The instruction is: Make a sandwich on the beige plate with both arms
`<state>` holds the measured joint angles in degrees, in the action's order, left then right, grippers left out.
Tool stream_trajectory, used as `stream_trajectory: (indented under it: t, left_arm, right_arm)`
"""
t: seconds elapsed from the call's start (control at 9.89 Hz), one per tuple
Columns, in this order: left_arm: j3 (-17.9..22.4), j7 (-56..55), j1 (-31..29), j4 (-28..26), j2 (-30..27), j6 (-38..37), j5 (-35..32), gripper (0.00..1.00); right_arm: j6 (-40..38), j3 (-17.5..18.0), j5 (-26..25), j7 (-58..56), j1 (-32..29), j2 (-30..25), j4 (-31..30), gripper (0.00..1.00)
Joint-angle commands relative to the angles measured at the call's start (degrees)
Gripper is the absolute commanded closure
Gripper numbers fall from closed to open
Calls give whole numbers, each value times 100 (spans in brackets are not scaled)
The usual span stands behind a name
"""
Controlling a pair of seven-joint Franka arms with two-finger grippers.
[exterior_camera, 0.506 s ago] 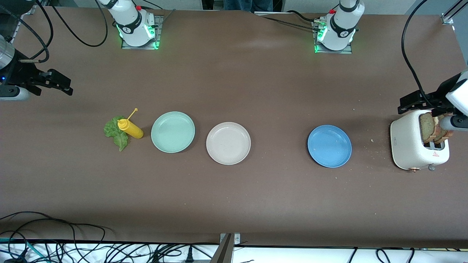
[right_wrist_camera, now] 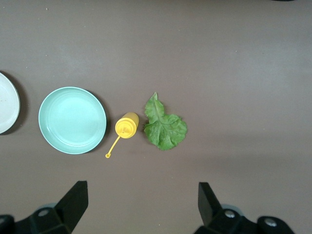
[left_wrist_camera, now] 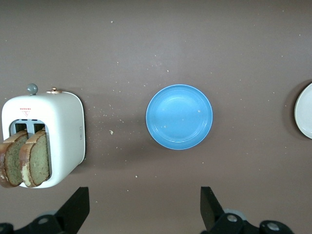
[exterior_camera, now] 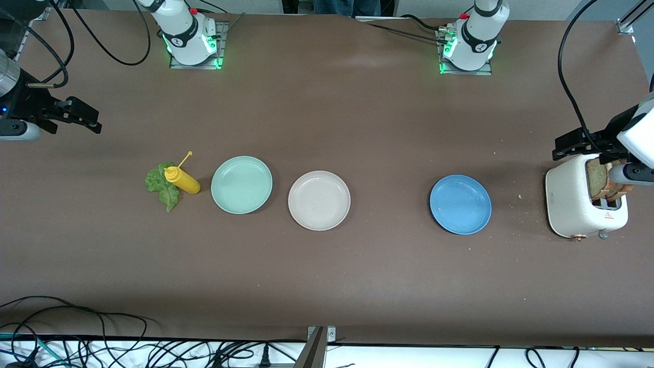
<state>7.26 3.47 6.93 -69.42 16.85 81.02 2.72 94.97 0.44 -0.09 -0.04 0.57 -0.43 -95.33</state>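
The beige plate (exterior_camera: 319, 200) lies bare in the middle of the table; its rim also shows in the left wrist view (left_wrist_camera: 306, 111) and the right wrist view (right_wrist_camera: 7, 109). Two brown bread slices (exterior_camera: 597, 176) (left_wrist_camera: 27, 158) stand in the white toaster (exterior_camera: 577, 204). A green lettuce leaf (exterior_camera: 162, 186) (right_wrist_camera: 165, 126) lies flat toward the right arm's end of the table. My left gripper (exterior_camera: 558, 147) (left_wrist_camera: 145, 207) hangs open over the table beside the toaster, holding nothing. High over the table's end past the lettuce, my right gripper (exterior_camera: 96, 121) (right_wrist_camera: 142, 202) is open and holds nothing.
A yellow squeeze bottle (exterior_camera: 182, 180) lies against the lettuce. A mint-green plate (exterior_camera: 241, 184) sits beside the beige plate, and a blue plate (exterior_camera: 460, 204) lies between it and the toaster. Crumbs dot the table near the toaster. Cables run along the front edge.
The left arm has shifted slightly over the toaster and now covers more of the bread in the front view. The right arm has not moved.
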Motion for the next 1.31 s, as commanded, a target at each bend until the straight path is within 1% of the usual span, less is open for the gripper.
stream_trajectory:
  t: [0.0,0.3,1.21]
  left_arm:
    - [21,22,54,-45,-6,37,-88,0]
    - [21,30,37,-37,73,37,-53,0]
    - [21,39,-34,-19,65,37,157,0]
  right_arm:
    - [-48,-26,97,39,4,-18,32,0]
    - [-57,-18,97,39,4,-19,32,0]
    - [-136,-18,97,39,4,-27,32,0]
